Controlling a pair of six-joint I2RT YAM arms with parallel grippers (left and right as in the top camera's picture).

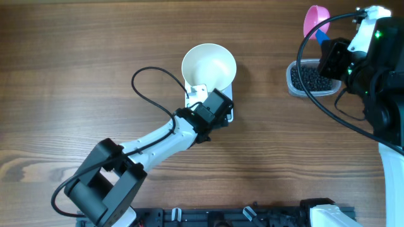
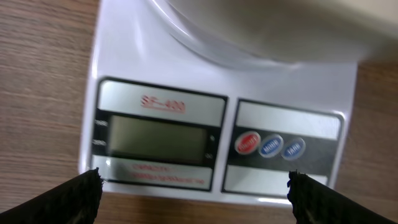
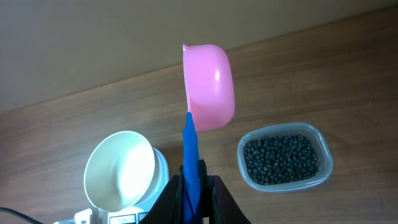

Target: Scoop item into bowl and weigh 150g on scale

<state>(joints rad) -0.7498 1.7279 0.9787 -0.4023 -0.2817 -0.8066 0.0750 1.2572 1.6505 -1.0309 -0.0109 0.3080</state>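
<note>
Step in hand: scale still off, first scoop not yet taken.
- Empty bowl (image 1: 209, 66) seated on scale (image 2: 155, 62); display blank.
- Left claw (image 2: 193, 190): spread wide, holding nothing, hovering at display edge of scale.
- Right claw (image 3: 191, 186): clamped on blue handle of scoop (image 3: 211, 87), raised near tub (image 3: 323, 165).
- All beans (image 3: 281, 158) in tub.

Next move: switch on scale with left claw, then dip scoop into beans, carry level to bowl, tip slowly.

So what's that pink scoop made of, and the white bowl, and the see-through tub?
The pink round scoop, blue-handled, looks like smooth plastic: a soft shiny streak. The round white bowl is glossy, maybe ceramic or plastic; I can't tell. The see-through tub seems thin clear plastic: the black beads show through its wall.
</note>
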